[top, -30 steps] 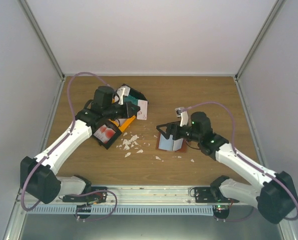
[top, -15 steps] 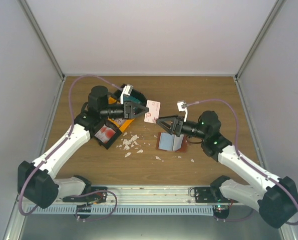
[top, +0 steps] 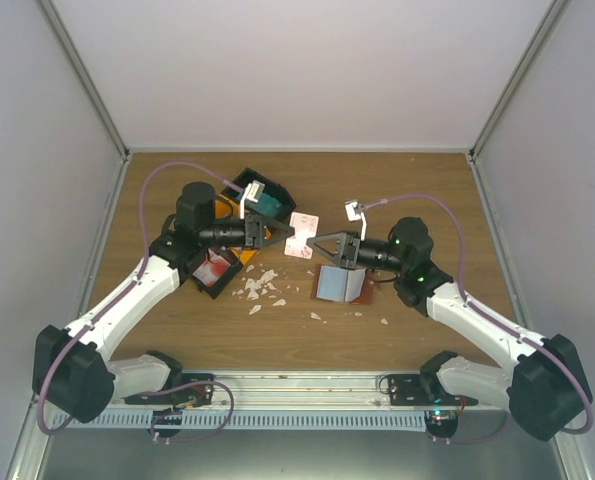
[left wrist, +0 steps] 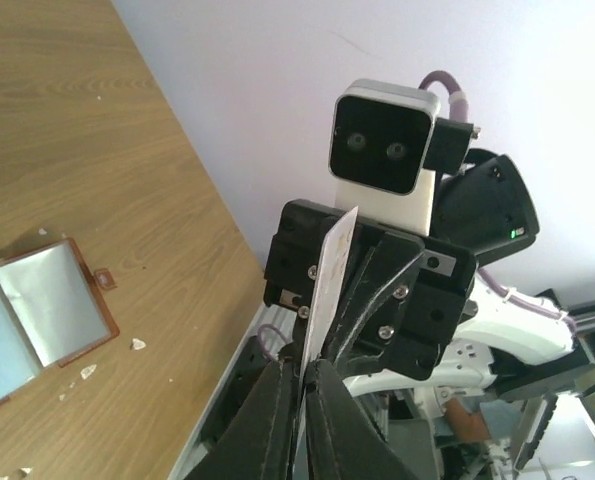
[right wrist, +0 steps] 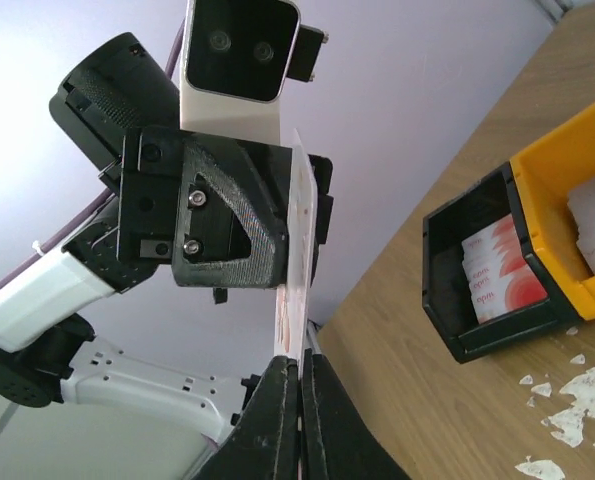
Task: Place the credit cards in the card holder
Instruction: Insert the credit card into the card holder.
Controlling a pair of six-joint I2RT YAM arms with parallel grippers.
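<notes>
A red-and-white credit card [top: 303,222] hangs in the air between both arms, above the table's middle. My left gripper [top: 285,232] is shut on its left edge, and my right gripper [top: 317,245] is shut on its right edge. In the left wrist view the card [left wrist: 329,280] stands edge-on between my fingertips [left wrist: 305,375]. In the right wrist view the card [right wrist: 295,250] runs down into my closed jaws [right wrist: 299,368]. The brown card holder [top: 339,284] lies open on the table below the right gripper, pale blue-grey inside [left wrist: 42,310].
A black-and-orange bin tray [top: 239,215] sits at the back left, with a teal card [top: 262,205] and red-and-white cards [right wrist: 502,270] in it. White scraps [top: 260,288] litter the wood between the tray and the card holder. Side walls enclose the table.
My left gripper carried the card rightward from over the tray. The right gripper rose from the card holder, came left with open jaws and shut on the card's other edge.
</notes>
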